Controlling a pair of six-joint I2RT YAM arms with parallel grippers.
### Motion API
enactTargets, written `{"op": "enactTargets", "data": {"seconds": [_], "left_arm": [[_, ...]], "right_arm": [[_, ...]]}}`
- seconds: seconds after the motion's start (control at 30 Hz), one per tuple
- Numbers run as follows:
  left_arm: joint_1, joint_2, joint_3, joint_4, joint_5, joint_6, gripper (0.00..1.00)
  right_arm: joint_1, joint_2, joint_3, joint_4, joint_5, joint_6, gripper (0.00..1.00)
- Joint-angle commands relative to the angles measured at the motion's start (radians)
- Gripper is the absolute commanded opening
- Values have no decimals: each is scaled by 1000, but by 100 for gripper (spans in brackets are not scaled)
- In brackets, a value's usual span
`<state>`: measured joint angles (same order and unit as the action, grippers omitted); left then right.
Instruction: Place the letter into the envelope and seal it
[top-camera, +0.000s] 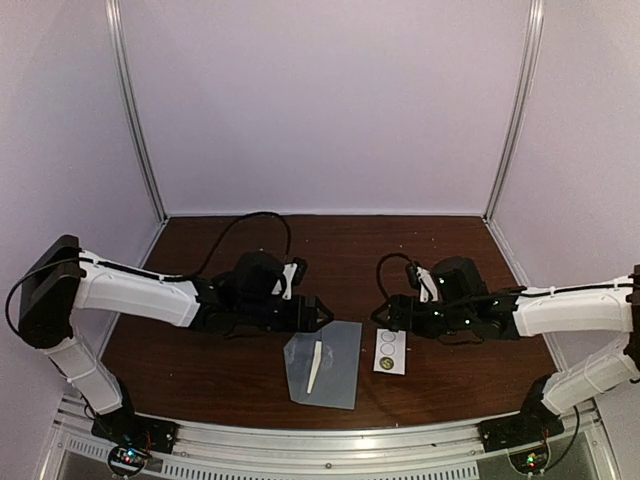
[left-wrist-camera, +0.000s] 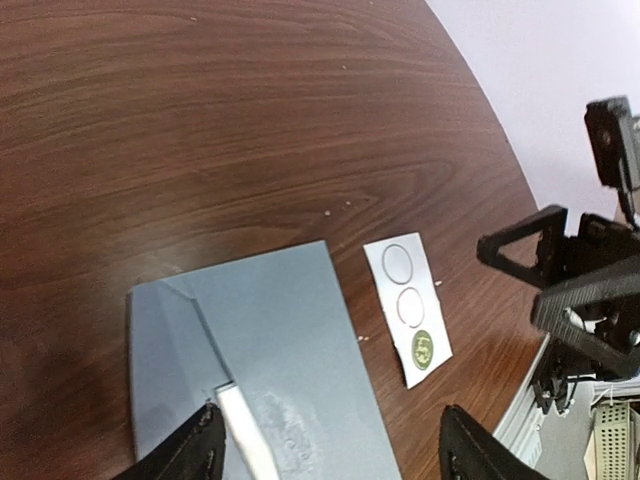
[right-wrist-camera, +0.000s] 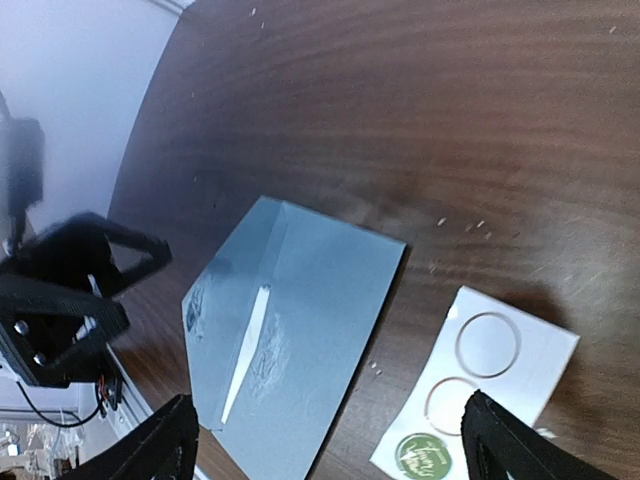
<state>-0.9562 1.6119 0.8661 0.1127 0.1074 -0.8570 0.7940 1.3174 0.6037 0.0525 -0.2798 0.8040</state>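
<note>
While envelope (top-camera: 322, 372) lies untouched between them | left fingers (left-wrist-camera: 195, 450) open | right fingers (right-wrist-camera: 505, 440) open

Grey-blue envelope (top-camera: 338, 378) flat nr table's (top-camera: 200, 370) front edge, mid, w/ white strip (top-camera: 315, 367) on it. Sticker sheet (top-camera: 390, 352) just beside, right-edge side. L gripper (top-camera: 325, 314) by envelope's back edge, R gripper (top-camera: 378, 316) by sheet's back end.

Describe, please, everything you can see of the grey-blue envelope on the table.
The envelope is matte grey-blue paper. It lies flat and slightly askew on the dark wooden table, near the table's front edge. A fold line runs along one side, and a whitish scuff marks its face. A narrow white folded paper, apparently the letter, lies on it. The white sticker sheet lies beside it, apart.
</note>
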Motion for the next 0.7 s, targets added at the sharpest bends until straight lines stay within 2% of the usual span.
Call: {"op": "enactTargets", "data": {"seconds": [0.0, 0.13, 0.3, 0.43, 0.67], "left_arm": [[-48, 121, 122, 115, 58, -16, 73], [-77, 235, 215, 148, 106, -25, 67], [-106, 345, 289, 173, 148, -40, 62], [-124, 417, 334, 199, 183, -52, 61], [-136, 537, 418, 212, 259, -50, 58]], "right_arm": [[-107, -77, -37, -120, 27, -68, 92], [-171, -80, -85, -60, -58, -67, 90], [-190, -29, -123, 20, -141, -54, 82], [-193, -4, -151, 64, -164, -35, 75], [-193, 18, -183, 120, -185, 2, 72]]}}
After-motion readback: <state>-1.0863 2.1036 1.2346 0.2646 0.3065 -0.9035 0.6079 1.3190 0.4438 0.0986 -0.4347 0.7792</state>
